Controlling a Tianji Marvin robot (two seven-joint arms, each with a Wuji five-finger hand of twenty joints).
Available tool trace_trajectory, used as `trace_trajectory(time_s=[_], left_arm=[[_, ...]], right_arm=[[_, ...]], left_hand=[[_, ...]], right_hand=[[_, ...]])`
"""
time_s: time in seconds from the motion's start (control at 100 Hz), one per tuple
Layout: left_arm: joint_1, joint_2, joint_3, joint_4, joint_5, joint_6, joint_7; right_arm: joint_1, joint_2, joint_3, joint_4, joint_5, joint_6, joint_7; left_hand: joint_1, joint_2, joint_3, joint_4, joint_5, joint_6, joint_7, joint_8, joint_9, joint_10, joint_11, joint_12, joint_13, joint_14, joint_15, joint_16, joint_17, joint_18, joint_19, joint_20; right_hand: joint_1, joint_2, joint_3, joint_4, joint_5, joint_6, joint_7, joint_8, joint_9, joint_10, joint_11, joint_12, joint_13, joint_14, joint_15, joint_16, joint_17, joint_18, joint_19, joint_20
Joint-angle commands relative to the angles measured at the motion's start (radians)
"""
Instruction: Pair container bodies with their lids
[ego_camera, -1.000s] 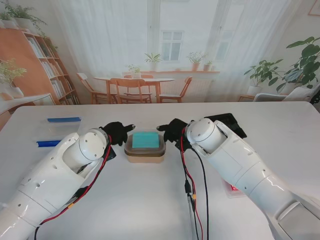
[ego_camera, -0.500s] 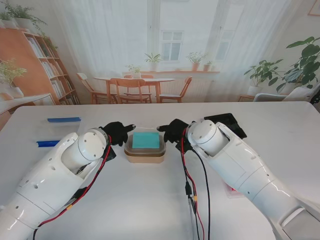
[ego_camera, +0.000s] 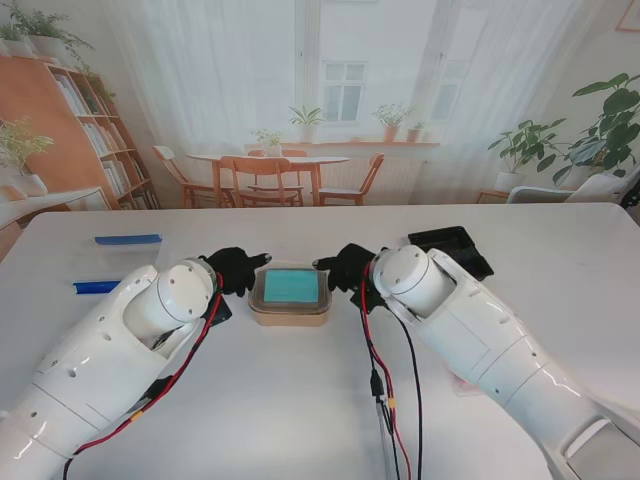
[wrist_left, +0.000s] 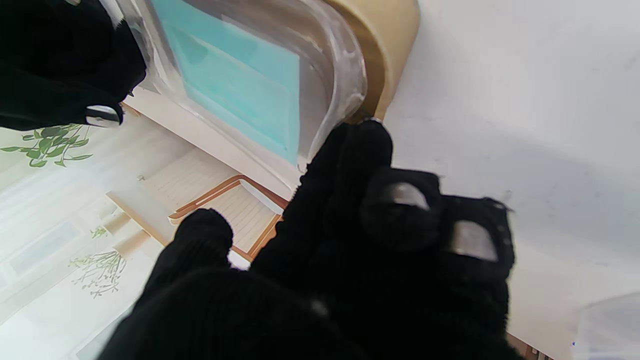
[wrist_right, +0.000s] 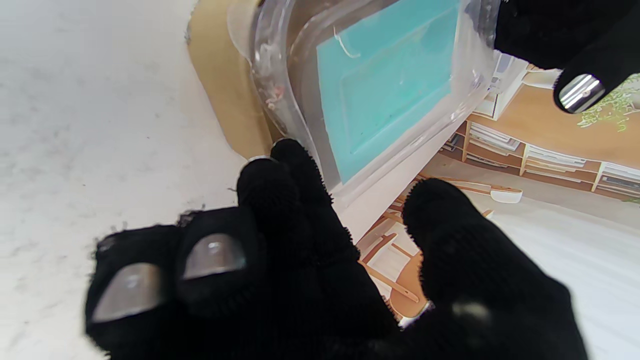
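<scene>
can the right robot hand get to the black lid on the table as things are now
Probably not right away. The right robot hand is pressed against the clear lid on the tan container; the black lid lies beside its forearm, with nothing between them.

White table (ego_camera: 300, 400) carries a tan container (ego_camera: 289, 311), black box (ego_camera: 450, 245), perhaps blue-edged lids (ego_camera: 127, 240).

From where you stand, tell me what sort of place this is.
Probably a home-like living or dining room, perhaps staged as a test space. Beyond the white table stand a wooden dining table with chairs, a bookshelf on the left, and potted plants by a curtained window.
</scene>
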Motion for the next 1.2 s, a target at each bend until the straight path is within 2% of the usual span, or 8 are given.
trace_trajectory(time_s=[0.0,0.77,1.19], left_arm=[[-0.006,-0.013,0.011,-0.001,-0.006,-0.001,-0.012],[-0.031,-0.007,0.037,0.023,0.004,0.032,-0.034],[-0.018,-0.002,0.023,0.02,0.019,0.039,-0.041]], right_arm=[[0.006,-0.016,-0.005,-0.01,0.007,-0.003,0.022],[0.025,-0.009,-0.037,0.007,-0.048,-0.021,0.034],[0.028,-0.009,-0.043,0.014,-0.059,-0.027,0.032]], left_hand=[[0.02,0.017,-0.017,-0.023,-0.025,-0.001,-0.038,-0.016,0.0,-0.048,0.006,-0.002,0.002,0.007,-0.014,0.01,0.012,-0.094,0.105,0.013],[0.02,0.016,-0.017,-0.023,-0.027,0.0,-0.041,-0.016,-0.002,-0.048,0.005,-0.002,0.002,0.007,-0.014,0.01,0.012,-0.094,0.105,0.013],[0.019,0.015,-0.018,-0.023,-0.027,-0.001,-0.041,-0.015,-0.002,-0.049,0.006,-0.002,0.001,0.007,-0.014,0.01,0.012,-0.094,0.105,0.013]], right_hand=[[-0.026,-0.014,0.004,0.017,-0.011,0.051,-0.047,-0.033,-0.002,0.114,0.027,-0.01,0.003,-0.062,0.071,0.006,0.04,-0.164,0.197,0.006],[-0.051,-0.025,0.012,0.015,-0.026,0.051,-0.061,-0.039,-0.017,0.113,0.022,-0.01,-0.011,-0.062,0.061,0.006,0.029,-0.167,0.192,0.003],[-0.059,-0.027,0.021,0.014,-0.03,0.051,-0.065,-0.041,-0.023,0.113,0.022,-0.009,-0.015,-0.063,0.058,0.008,0.026,-0.17,0.19,0.004]])
